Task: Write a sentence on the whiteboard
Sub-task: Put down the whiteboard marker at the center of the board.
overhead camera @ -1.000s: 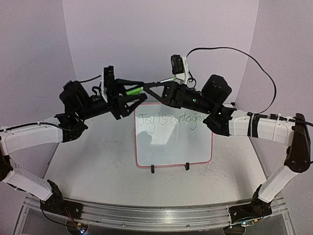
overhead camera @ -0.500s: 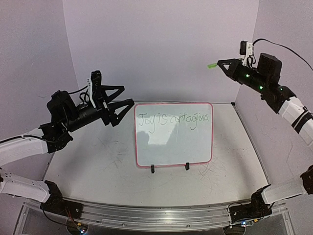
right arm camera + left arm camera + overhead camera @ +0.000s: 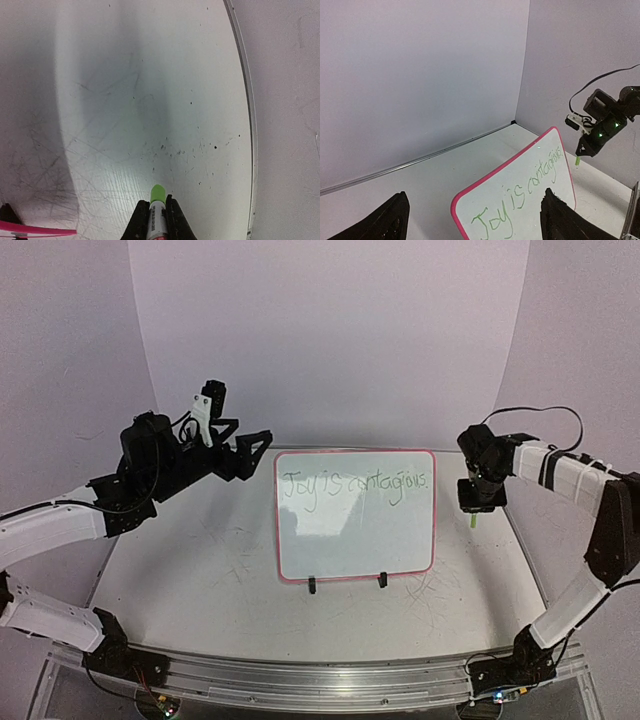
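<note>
The whiteboard (image 3: 355, 540) stands on its black wire stand in the middle of the table, red-pink rim all round. The sentence (image 3: 355, 485) "Joy is contagious." runs in thin green handwriting along its top; it also shows in the left wrist view (image 3: 520, 195). My right gripper (image 3: 472, 515) points down at the table just right of the board and is shut on a green-capped marker (image 3: 157, 210), its cap a little above the tabletop. My left gripper (image 3: 255, 450) is open and empty, hovering left of the board's top left corner (image 3: 457, 207).
The white tabletop (image 3: 200, 560) carries faint grey scratch marks. A purple backdrop wall (image 3: 330, 330) closes the back and sides. A metal rail (image 3: 300, 680) runs along the near edge. A black cable (image 3: 545, 415) loops at the right arm.
My right arm swung from high at the right wall down to the table beside the board, marker still in it. My left arm drew back slightly and rose.
</note>
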Available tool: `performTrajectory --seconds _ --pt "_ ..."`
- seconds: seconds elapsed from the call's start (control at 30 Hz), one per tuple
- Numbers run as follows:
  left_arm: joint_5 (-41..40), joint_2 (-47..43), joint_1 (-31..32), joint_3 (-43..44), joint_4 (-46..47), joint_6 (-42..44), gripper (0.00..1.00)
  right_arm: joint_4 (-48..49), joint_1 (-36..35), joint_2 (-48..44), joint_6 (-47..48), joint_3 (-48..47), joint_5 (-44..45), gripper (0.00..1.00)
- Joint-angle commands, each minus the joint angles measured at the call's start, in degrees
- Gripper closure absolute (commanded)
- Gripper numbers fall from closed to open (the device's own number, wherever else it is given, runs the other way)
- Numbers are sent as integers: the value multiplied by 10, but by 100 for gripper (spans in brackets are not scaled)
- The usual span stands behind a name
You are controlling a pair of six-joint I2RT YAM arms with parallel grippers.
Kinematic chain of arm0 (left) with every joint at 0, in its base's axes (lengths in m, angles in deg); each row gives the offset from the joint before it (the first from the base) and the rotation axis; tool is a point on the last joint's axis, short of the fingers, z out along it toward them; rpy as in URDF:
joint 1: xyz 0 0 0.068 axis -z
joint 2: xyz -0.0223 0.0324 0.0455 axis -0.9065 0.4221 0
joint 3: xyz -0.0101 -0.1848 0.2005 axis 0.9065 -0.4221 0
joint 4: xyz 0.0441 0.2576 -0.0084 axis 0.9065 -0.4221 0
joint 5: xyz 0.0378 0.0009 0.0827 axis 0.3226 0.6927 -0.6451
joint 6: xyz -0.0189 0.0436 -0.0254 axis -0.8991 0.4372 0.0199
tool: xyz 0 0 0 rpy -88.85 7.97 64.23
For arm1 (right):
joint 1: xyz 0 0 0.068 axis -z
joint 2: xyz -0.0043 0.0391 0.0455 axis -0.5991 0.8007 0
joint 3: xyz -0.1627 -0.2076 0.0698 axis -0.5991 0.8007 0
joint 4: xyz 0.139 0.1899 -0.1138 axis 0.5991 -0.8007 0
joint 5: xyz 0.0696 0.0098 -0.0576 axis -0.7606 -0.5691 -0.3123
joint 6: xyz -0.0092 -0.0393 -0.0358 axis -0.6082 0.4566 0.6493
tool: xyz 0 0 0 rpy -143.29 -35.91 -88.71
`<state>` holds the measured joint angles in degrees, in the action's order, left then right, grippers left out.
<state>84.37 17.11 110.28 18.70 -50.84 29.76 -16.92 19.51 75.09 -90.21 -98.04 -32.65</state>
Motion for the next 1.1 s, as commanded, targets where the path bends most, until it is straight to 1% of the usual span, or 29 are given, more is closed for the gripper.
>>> performTrajectory --seconds 0.0,0.1,0.17,0.27,0.4,0.43,0.63,0.7,0.87,0.97,1.07 --pt "-50 -6 -3 22 -22 18 7 -6 28 72 26 10 -35 100" --pt "-50 -22 -3 15 -33 23 6 15 34 123 51 11 -89 100" --pt "-51 -37 -3 10 -41 24 5 17 38 161 68 -4 -127 100" --pt "-49 -53 -3 7 -58 24 5 0 40 208 84 -52 -125 99" --pt "-42 -73 -3 6 -68 17 5 -3 47 250 102 -111 -133 86" --pt "-39 -79 -3 4 -68 12 5 -3 49 263 106 -124 -135 84" --pt "-25 -99 -2 -2 -70 -15 4 11 57 320 130 -168 -138 82" --pt "-23 -104 -3 -3 -71 -23 4 22 58 322 130 -176 -138 81" --pt "-25 -105 -2 2 -77 -31 3 52 58 293 126 -177 -137 70" --pt "-37 -97 -2 12 -84 -31 1 62 58 237 116 -159 -128 60" --pt "-51 -87 -3 36 -102 -25 1 71 58 150 111 -141 -102 49"
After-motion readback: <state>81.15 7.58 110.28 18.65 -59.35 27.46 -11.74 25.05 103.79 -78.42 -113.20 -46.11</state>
